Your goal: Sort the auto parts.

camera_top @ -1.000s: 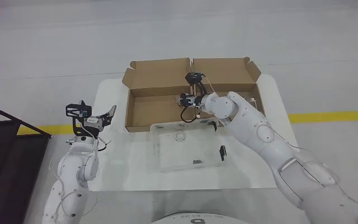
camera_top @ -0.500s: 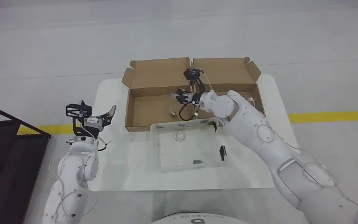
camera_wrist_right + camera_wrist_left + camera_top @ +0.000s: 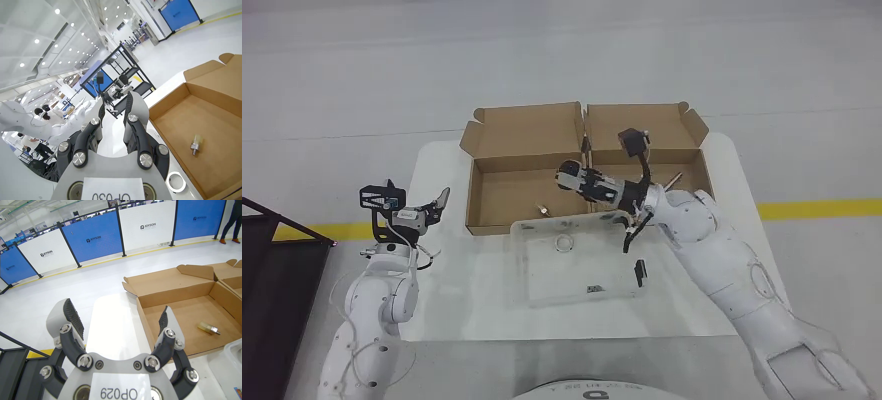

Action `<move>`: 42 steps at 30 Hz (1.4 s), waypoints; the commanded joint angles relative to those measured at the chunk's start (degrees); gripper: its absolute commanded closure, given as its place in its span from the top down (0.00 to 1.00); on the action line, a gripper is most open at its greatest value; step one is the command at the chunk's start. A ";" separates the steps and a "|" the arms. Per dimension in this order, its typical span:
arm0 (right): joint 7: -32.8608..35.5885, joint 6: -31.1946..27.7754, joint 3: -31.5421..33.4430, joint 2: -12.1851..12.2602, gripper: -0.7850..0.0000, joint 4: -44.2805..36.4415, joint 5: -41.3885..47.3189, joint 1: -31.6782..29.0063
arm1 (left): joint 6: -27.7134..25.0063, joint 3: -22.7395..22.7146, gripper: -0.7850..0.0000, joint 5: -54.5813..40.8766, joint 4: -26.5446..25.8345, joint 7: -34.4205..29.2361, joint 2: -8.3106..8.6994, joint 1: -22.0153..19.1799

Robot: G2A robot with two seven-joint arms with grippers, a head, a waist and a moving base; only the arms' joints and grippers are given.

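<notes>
A small bolt-like part with a pale cap and metal stud (image 3: 542, 210) lies on the floor of the left cardboard box (image 3: 500, 192). It also appears in the left wrist view (image 3: 208, 328) and the right wrist view (image 3: 196, 144). My right gripper (image 3: 562, 178) hovers over the right half of that box, open with a narrow gap and nothing between its fingers (image 3: 115, 106). My left gripper (image 3: 434, 206) is off the table's left edge, wide open and empty (image 3: 117, 313), pointing level toward the back.
A clear tray (image 3: 542, 275) sits in front of the boxes, holding a white ring (image 3: 563, 243), a black part (image 3: 640, 272) and a small dark piece (image 3: 595, 290). A second open cardboard box (image 3: 642, 122) adjoins on the right, partly under my right arm.
The right gripper let go of the small part, which now lies in the left box. The right wrist turned and drew back slightly toward the right. The left arm stayed put.
</notes>
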 commanded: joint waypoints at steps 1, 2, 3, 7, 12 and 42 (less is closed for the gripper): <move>-0.21 -1.14 3.22 0.77 0.33 -2.40 0.52 -3.11 | 0.00 0.00 1.00 0.00 0.00 0.00 0.00 0.00; -0.30 -1.66 4.74 1.14 0.33 -3.42 0.86 -4.55 | 0.00 0.00 1.00 0.00 0.00 0.00 0.00 0.00; -0.46 -2.29 6.20 1.48 0.33 -4.44 1.13 -6.05 | 0.00 0.00 1.00 0.00 0.00 0.00 0.00 0.00; -1.16 -4.75 11.88 2.68 0.33 -7.52 2.63 -11.76 | 0.00 0.00 1.00 0.00 0.00 0.00 0.00 0.00; -2.69 -8.03 17.10 3.60 0.33 -9.30 4.93 -16.73 | 0.00 0.00 1.00 0.00 0.00 0.00 0.00 0.00; -6.02 -13.02 20.35 4.06 0.45 -7.05 8.05 -19.55 | -12.29 2.42 1.00 7.71 -12.22 4.36 0.56 8.04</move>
